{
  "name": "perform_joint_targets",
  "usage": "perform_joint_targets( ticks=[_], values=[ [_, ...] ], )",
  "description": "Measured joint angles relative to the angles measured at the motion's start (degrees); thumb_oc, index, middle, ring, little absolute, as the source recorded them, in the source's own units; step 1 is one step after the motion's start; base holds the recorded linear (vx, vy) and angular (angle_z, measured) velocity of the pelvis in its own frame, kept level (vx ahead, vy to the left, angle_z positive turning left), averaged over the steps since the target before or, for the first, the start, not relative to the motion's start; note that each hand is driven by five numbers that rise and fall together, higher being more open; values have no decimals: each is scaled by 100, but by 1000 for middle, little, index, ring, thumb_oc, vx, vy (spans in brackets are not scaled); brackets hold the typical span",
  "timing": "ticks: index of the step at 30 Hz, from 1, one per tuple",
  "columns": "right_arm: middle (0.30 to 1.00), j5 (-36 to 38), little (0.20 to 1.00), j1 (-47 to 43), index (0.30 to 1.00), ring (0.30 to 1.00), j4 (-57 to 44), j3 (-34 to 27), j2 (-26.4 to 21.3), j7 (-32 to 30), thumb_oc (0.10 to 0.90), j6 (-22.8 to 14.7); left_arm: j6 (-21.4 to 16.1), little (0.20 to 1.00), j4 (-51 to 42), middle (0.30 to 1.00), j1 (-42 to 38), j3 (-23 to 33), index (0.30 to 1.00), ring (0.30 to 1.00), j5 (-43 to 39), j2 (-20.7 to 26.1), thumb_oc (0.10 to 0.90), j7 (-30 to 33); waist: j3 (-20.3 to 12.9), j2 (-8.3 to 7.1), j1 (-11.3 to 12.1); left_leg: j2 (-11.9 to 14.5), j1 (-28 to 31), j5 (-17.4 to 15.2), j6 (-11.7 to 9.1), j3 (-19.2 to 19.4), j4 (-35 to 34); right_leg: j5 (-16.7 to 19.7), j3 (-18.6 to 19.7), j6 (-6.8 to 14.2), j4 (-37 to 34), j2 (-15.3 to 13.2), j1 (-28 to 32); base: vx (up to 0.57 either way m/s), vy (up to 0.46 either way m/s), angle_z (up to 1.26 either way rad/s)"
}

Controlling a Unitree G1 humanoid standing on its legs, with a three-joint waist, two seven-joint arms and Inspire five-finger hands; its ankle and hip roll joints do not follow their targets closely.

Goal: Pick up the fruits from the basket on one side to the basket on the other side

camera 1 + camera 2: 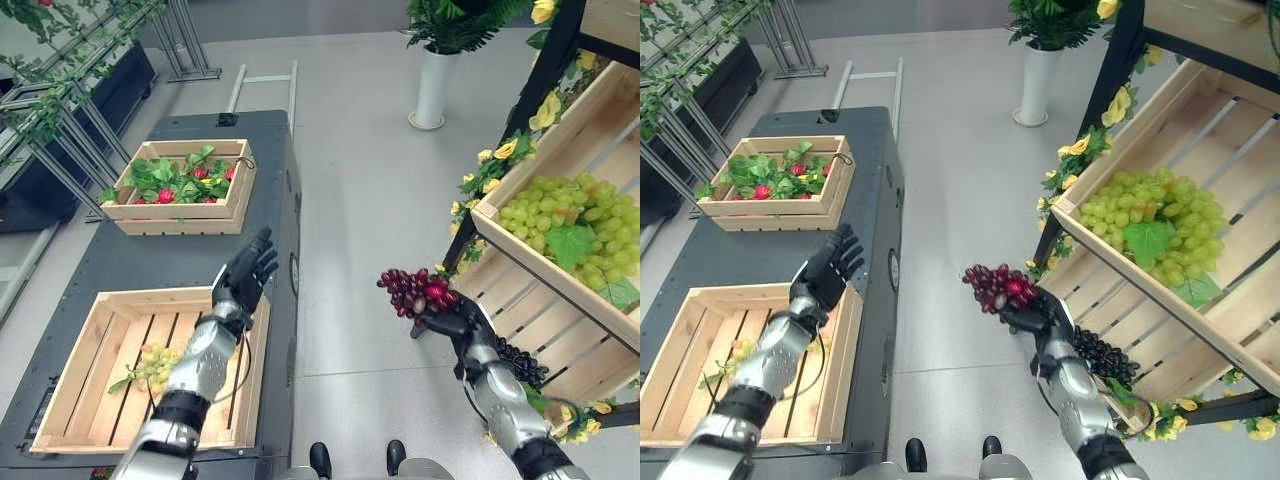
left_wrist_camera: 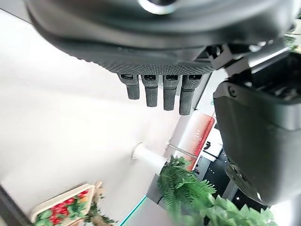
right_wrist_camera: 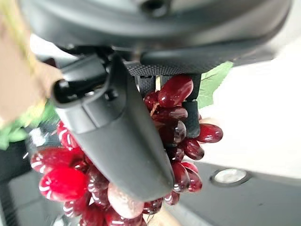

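— What is held by the right hand (image 1: 455, 322)?
— A bunch of red grapes (image 1: 412, 290) is clasped in its curled fingers, raised above the floor beside the shelf crate of green grapes (image 1: 565, 215) (dark grapes (image 1: 520, 362) lie lower).
— And the left hand (image 1: 244, 277)?
— Its fingers are spread, nothing held, above the near crate (image 1: 75, 352), where a green bunch (image 1: 155, 364) lies.
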Motion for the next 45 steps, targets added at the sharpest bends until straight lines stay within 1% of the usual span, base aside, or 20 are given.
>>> perform_joint_targets(
  ticks=[4,7,11,15,17,18,19,20,21,22,24,25,26,28,32,34,37,38,41,45],
  values=[
    [300,3,300,295,300,300,5,-17,-3,234,400,4,-288,900,-6,900,376,40,900,900,344,-140,800,-3,-14,-52,-88,10,2,-11,-14,17,-37,10,28,1,-3,6,-34,33,-14,-9],
    [300,6,300,457,300,300,17,-25,152,399,400,44,-691,900,11,900,689,238,900,900,388,-403,800,59,-71,-171,-74,35,0,-34,-42,119,-37,11,131,9,-20,22,-90,33,-17,-15],
    [300,2,300,626,300,300,17,-29,328,418,400,77,-804,900,11,900,959,212,900,900,661,-439,800,93,-137,-296,-77,49,-59,-42,-47,173,-37,35,150,5,-15,17,-166,-4,-12,-8],
    [300,2,300,655,300,300,26,-31,329,254,400,132,-816,900,-1,900,1070,62,900,900,570,-442,800,83,-116,-324,-72,45,-260,-11,-12,201,-12,63,146,-6,143,32,-416,-116,-18,-5],
    [300,10,300,428,300,300,169,-26,329,144,400,134,-904,900,-1,900,995,55,900,900,445,-430,800,92,58,-393,10,74,-467,8,12,325,137,61,101,-11,442,31,-780,-232,-52,-29],
    [300,14,300,182,300,300,297,-42,329,39,400,132,-1001,900,1,900,833,53,900,900,410,-420,800,102,302,-462,63,71,-617,5,18,325,251,58,2,-17,562,-1,-948,-180,-44,-19],
    [300,15,300,86,300,300,342,-59,328,-3,400,130,-1024,900,1,900,745,37,900,900,397,-419,800,115,412,-489,58,72,-711,5,18,311,325,54,-39,-21,620,-17,-1025,-164,-36,3],
    [300,12,300,-93,300,300,420,-173,324,-66,400,127,-1053,900,3,900,502,-97,900,900,396,-386,800,177,693,-509,64,80,-887,-50,31,304,534,15,-119,-64,796,-57,-1174,-122,-13,24],
    [300,13,300,-247,300,300,472,-234,306,-195,400,127,-1054,900,0,900,337,-206,900,900,446,-382,800,258,915,-491,67,82,-1026,-65,42,273,683,-19,-165,-73,957,-85,-1305,-105,-7,18],
    [300,11,300,-323,300,300,472,-244,278,-259,400,127,-1053,900,-2,900,267,-251,900,900,492,-374,800,311,1033,-476,73,85,-1096,-83,42,272,769,-43,-169,-72,1068,-96,-1387,-116,8,8],
    [300,5,300,-610,300,300,459,-281,147,-458,400,125,-1045,900,-2,900,61,-386,900,900,737,-336,800,549,1480,-397,63,100,-1365,-211,62,268,1193,-181,-171,-99,1522,-142,-1664,-93,7,0],
    [300,3,300,-641,300,300,430,-304,116,-516,400,125,-1042,900,-7,900,22,-426,900,900,757,-322,800,572,1530,-376,59,113,-1476,-266,57,266,1341,-241,-173,-123,1667,-160,-1782,-63,7,0],
    [300,0,300,-711,300,300,414,-401,60,-592,400,125,-1040,900,-10,900,-57,-499,900,900,851,-295,800,612,1612,-322,65,155,-1728,-358,71,257,1628,-360,-178,-158,1968,-187,-2037,-63,6,2],
    [300,-7,300,-805,300,300,407,-485,-25,-840,400,71,-1038,900,-48,900,-113,-608,900,900,988,-230,800,686,1712,-294,48,187,-2127,-579,56,197,2194,-604,-171,-202,2546,-233,-2446,-62,1,6],
    [300,-96,300,-839,300,300,386,-689,-190,-1078,400,6,-1021,900,-217,900,-155,-712,900,900,1230,-135,800,698,1775,-298,53,279,-2563,-876,28,129,2925,-954,-182,-285,3293,-272,-2883,-42,-9,6],
    [300,-246,300,-909,300,300,382,-749,-404,-1238,400,-79,-1019,900,-377,900,-238,-832,900,900,1325,-59,800,702,1801,-288,40,302,-2857,-1059,15,40,3378,-1145,-182,-305,3746,-302,-3154,-31,-13,6],
    [300,-258,300,-1036,300,300,369,-860,-570,-1414,400,-81,-1016,900,-541,900,-359,-973,900,900,1432,27,800,704,1801,-287,51,317,-3181,-1228,8,-69,3794,-1300,-176,-339,4135,-316,-3446,-9,-7,1],
    [300,-389,300,-1181,300,300,369,-893,-691,-1586,400,-82,-999,900,-680,900,-472,-1098,900,900,1519,159,800,700,1802,-286,44,323,-3426,-1296,4,-127,4031,-1367,-174,-357,4348,-325,-3673,-17,-17,4],
    [300,-575,300,-1481,300,300,369,-916,-950,-1872,400,-83,-978,900,-767,900,-702,-1253,900,900,1554,259,800,685,1802,-286,51,353,-3757,-1346,-2,-165,4308,-1415,-179,-392,4610,-325,-3994,-19,-17,1],
    [300,-938,300,-1825,300,300,394,-922,-1471,-2124,400,-84,-935,900,-975,900,-724,-1281,900,900,1553,361,800,687,1804,-277,57,382,-4136,-1386,3,-201,4573,-1460,-173,-431,4861,-318,-4365,-8,-6,-1]
  ],
)
